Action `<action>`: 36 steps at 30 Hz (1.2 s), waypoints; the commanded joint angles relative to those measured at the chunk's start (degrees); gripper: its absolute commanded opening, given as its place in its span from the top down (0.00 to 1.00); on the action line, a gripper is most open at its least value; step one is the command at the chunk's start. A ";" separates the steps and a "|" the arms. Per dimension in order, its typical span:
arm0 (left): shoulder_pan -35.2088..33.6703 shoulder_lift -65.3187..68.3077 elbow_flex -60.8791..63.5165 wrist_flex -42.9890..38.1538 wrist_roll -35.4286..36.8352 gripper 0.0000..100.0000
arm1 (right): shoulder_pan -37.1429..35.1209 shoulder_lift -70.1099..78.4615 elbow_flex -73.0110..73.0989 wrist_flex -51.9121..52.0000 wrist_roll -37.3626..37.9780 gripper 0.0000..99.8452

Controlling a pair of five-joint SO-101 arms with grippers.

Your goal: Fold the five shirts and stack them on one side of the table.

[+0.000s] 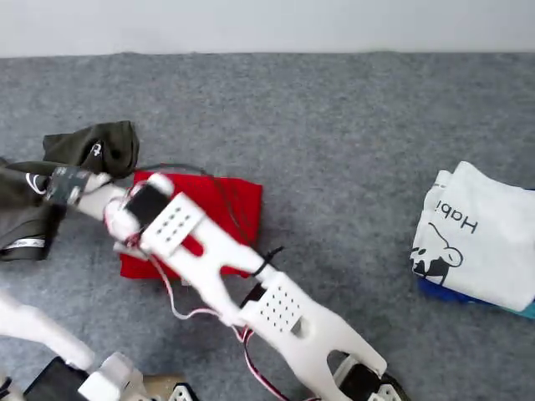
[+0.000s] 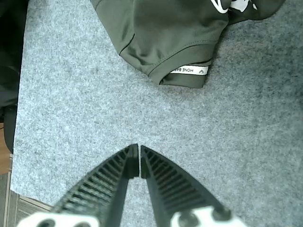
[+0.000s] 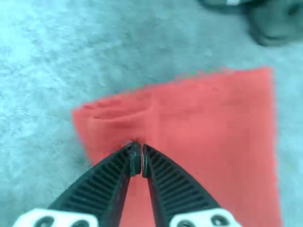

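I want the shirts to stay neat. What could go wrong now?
1. The right gripper sits shut at a creased edge of the red shirt; dragging from there might pull the fold apart.
2. The dark green shirt lies crumpled close beside the red one, so a sweep could snag both.

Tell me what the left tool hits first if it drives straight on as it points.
Likely the grey mat beyond the shut left tool, which seems to tilt downward; depth is unclear. Kept level, it would reach the dark green shirt at its collar.
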 commanded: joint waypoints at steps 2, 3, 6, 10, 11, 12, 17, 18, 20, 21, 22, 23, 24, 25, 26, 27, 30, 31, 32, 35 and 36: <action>0.26 -2.46 -0.22 0.97 0.70 0.98 | 4.62 -3.91 -6.86 6.46 -0.35 0.99; 0.26 -2.46 -0.22 0.97 0.70 0.98 | 5.76 -4.18 -6.68 6.37 -1.85 0.99; 0.35 -2.37 -0.22 0.97 0.70 0.98 | 7.69 -6.11 -5.71 6.20 -6.86 0.99; 0.35 -2.37 -0.22 0.97 0.70 0.98 | 7.78 -11.03 1.76 6.29 -8.88 0.99; 0.35 -2.37 -0.22 0.97 0.70 0.98 | 7.78 -12.88 4.57 6.29 -9.76 0.99; 0.35 -2.37 -0.22 0.97 0.70 0.98 | 7.87 -15.08 7.82 6.29 -10.81 0.99; 0.35 -2.11 -0.22 0.97 0.70 0.98 | 9.63 -27.03 26.29 6.20 -18.99 0.99; 0.35 -2.11 -0.22 0.97 0.70 0.98 | 9.98 -29.05 29.71 6.20 -20.48 0.98; 0.35 -2.11 -0.22 0.97 0.70 0.98 | 10.24 -32.04 35.96 6.02 -23.21 0.93; 0.35 -2.11 -0.22 0.97 0.70 0.98 | 10.24 -32.75 38.33 6.02 -24.88 0.90; 0.35 -2.02 -0.22 0.97 0.70 0.98 | 10.24 -33.27 40.09 6.02 -27.34 0.85; 0.35 -2.02 -0.22 0.97 0.70 0.98 | 10.24 -33.27 41.32 6.02 -30.51 0.81; 0.35 -2.02 -0.22 0.97 0.70 0.98 | 10.24 -33.10 42.37 6.02 -33.93 0.76; 0.44 -2.02 -0.22 0.97 0.70 0.98 | 10.24 -32.75 43.08 5.93 -37.10 0.72; 0.44 -2.02 -0.22 0.97 0.70 0.98 | 10.07 -32.13 43.16 5.76 -39.65 0.67; 0.44 -2.02 -0.22 0.97 0.70 0.98 | 9.89 -31.34 43.16 4.97 -40.97 0.62; 0.44 -2.02 -0.22 0.88 0.70 0.98 | 9.27 -28.53 43.16 2.24 -42.99 0.52; 0.44 -2.02 -0.22 0.88 0.70 0.98 | 9.19 -27.30 43.16 1.01 -43.87 0.52; 0.44 -2.02 -0.22 0.88 0.70 0.98 | 9.19 -25.98 43.16 -0.22 -44.84 0.53; 0.44 -2.02 -0.22 0.88 0.70 0.98 | 9.36 -21.76 43.16 -3.38 -47.03 0.55; 0.44 -2.02 -0.22 0.88 0.70 0.98 | 9.36 -20.35 43.16 -4.09 -47.74 0.56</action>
